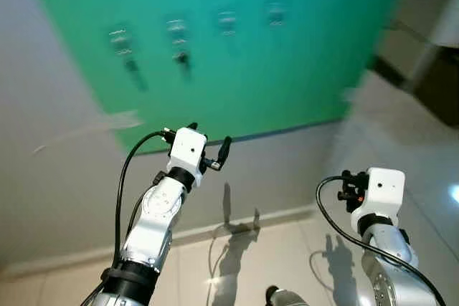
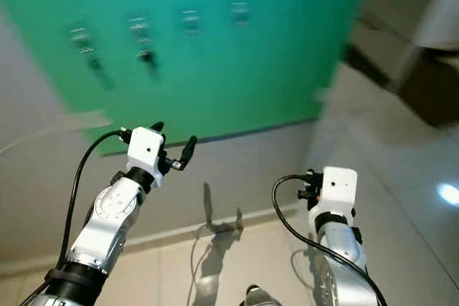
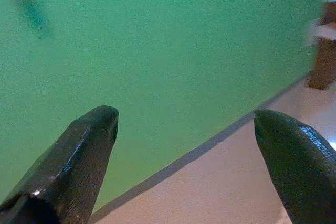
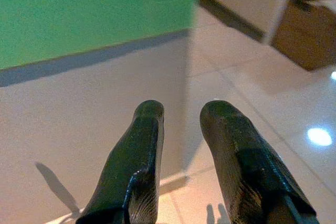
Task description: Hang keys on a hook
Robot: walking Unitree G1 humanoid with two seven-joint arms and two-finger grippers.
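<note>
Your left pincer is raised with fingers spread wide and empty toward the green panel, its hooks up ahead and something dark, perhaps the keys, blurred on one, while your right pincer, lower, stays narrow and empty.

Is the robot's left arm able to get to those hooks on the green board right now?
Probably not yet. The left gripper is raised with fingers apart, but the hooks sit well above it on the green board. Nothing blocks the way.
</note>
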